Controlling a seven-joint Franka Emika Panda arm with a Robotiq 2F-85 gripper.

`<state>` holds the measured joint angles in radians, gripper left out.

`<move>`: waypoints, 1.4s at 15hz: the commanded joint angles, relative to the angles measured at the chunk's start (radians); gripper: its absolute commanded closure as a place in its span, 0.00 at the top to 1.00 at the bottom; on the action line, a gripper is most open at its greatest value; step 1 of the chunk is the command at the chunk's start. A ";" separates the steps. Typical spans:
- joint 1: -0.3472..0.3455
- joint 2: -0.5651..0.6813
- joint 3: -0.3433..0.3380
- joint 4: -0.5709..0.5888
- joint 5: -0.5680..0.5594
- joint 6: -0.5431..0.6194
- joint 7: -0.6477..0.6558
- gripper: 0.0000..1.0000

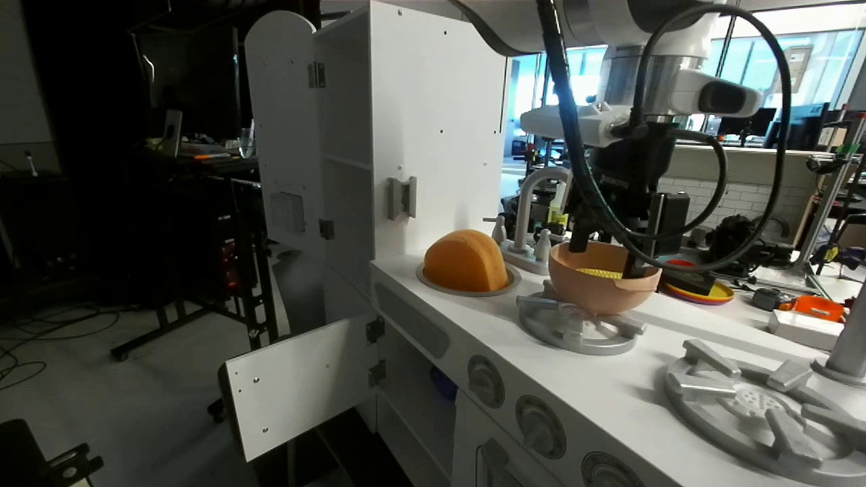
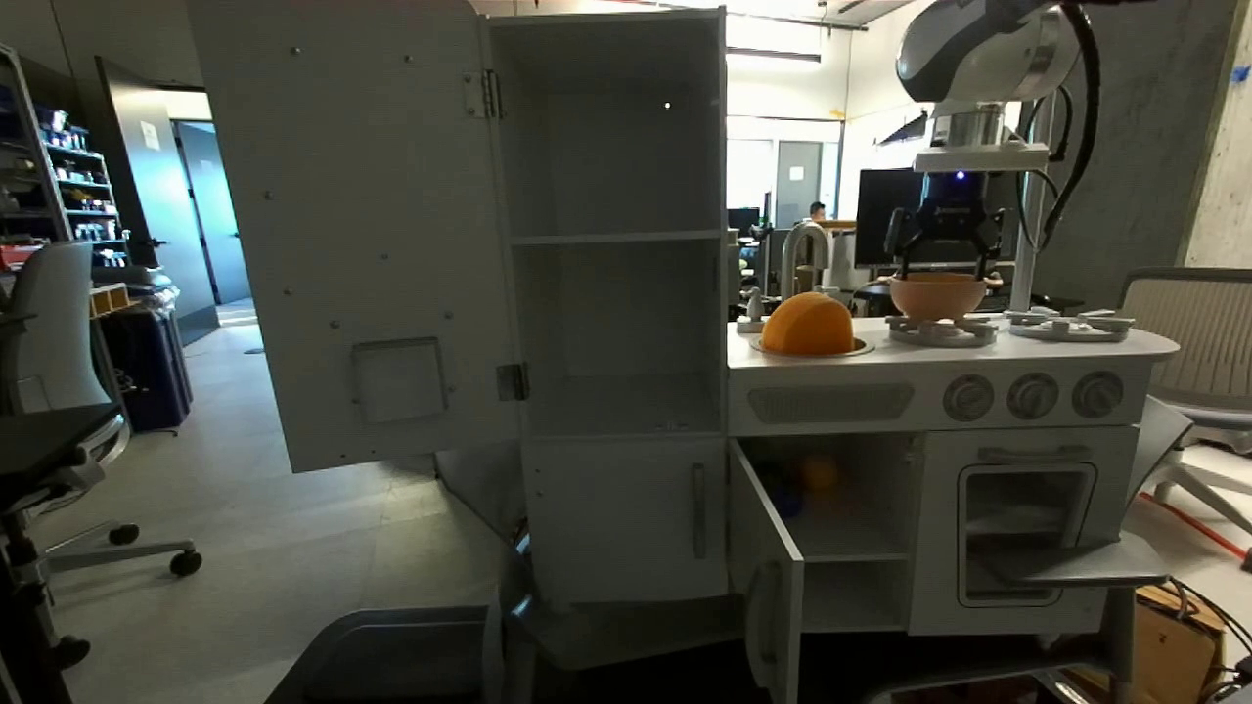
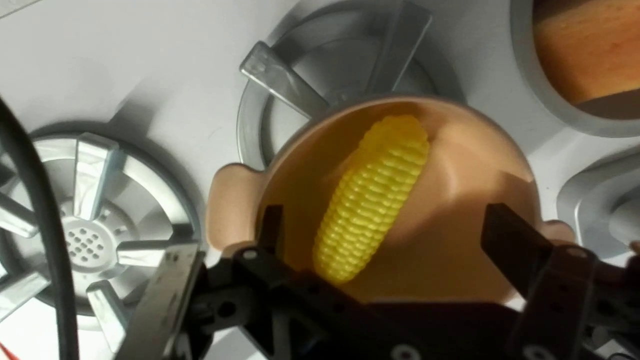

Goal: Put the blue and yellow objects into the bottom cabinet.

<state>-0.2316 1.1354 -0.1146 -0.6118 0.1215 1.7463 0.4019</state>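
Gripper (image 3: 386,220): Fingers spread wide apart over the tan bowl (image 1: 602,297), and in an exterior view one fingertip (image 1: 634,267) dips below the rim!
Corn cob (image 3: 370,200): Yellow, lying slantwise in the bowl, right there between the fingers, clear of both tips in the wrist view.
Bowl: Upright on a gray burner (image 1: 572,331), one handle (image 3: 232,207) poking toward the neighboring burner (image 3: 85,245); whether a finger touches its wall, can't tell from here.
Orange dome (image 1: 467,264): Nestled in the round gray-rimmed sink (image 3: 523,55), near the bowl on the white counter (image 1: 636,379).
Bottom cabinet (image 2: 856,533): Under that counter, cabinet door (image 2: 768,577) swung out, and look inside, upper compartment: a rounded yellow object (image 2: 820,473) with a blue object (image 2: 788,502) beside it, the blue one's shape too dim to read; whether they touch, can't say.
Tall white cabinet (image 1: 440,101): Alongside the counter, its big door (image 2: 381,244) flung wide, shelves (image 2: 616,239) on show.
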 commanded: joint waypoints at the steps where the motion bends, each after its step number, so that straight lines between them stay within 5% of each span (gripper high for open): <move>1: 0.000 0.040 -0.006 0.070 -0.008 -0.031 0.016 1.00; 10: 0.004 0.071 -0.010 0.091 -0.020 -0.019 0.024 1.00; 11: 0.008 0.068 -0.013 0.094 -0.029 -0.018 0.020 0.75; 13: 0.006 0.073 -0.013 0.098 -0.035 -0.009 0.016 0.68; 21: 0.019 0.072 -0.016 0.095 -0.081 -0.015 -0.017 0.09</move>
<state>-0.2221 1.1813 -0.1181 -0.5668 0.0643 1.7470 0.4069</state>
